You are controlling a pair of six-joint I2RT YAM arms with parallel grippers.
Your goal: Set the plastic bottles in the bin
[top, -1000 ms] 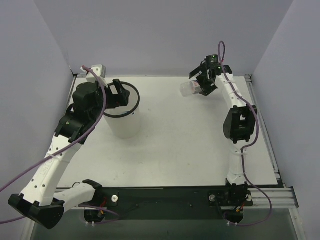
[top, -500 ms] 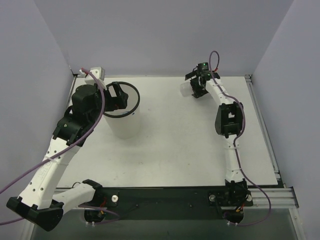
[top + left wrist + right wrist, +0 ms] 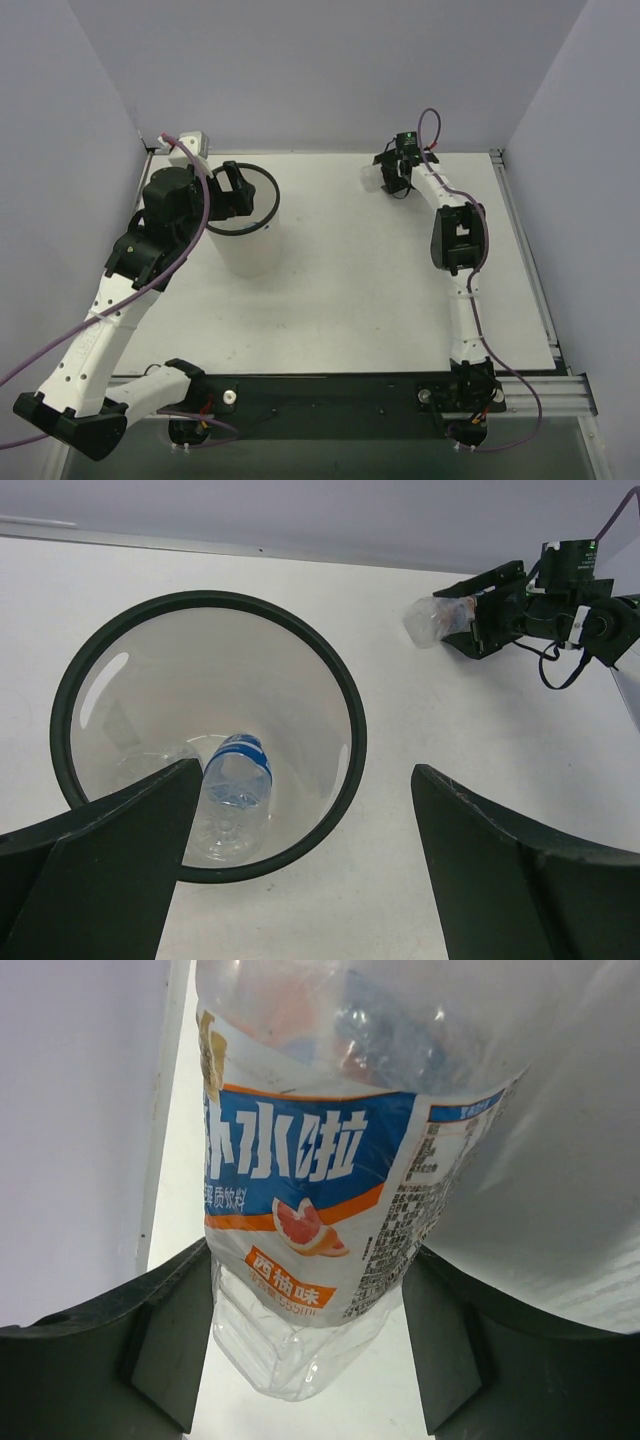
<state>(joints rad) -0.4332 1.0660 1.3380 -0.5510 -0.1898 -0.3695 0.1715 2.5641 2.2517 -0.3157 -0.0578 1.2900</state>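
The bin (image 3: 250, 255) stands at the left of the table, white with a black rim (image 3: 356, 735). Inside it lies a clear plastic bottle with a blue label (image 3: 236, 788), and a second clear bottle (image 3: 165, 763) shows dimly beside it. My left gripper (image 3: 232, 192) hangs open over the bin's near edge, nothing between its fingers (image 3: 110, 865). At the far right my right gripper (image 3: 396, 176) is shut on a third bottle (image 3: 310, 1210) with a white-blue label; both fingers (image 3: 165, 1335) press its sides. This bottle (image 3: 372, 178) sticks out to the gripper's left.
Grey walls close in the table on the left, back and right. A small white box (image 3: 192, 141) sits on my left arm's wrist. A metal rail (image 3: 520, 240) runs along the table's right edge.
My right gripper has come down around the white-blue labelled bottle at the back and shut on it. The left gripper has stayed over the bin, open.
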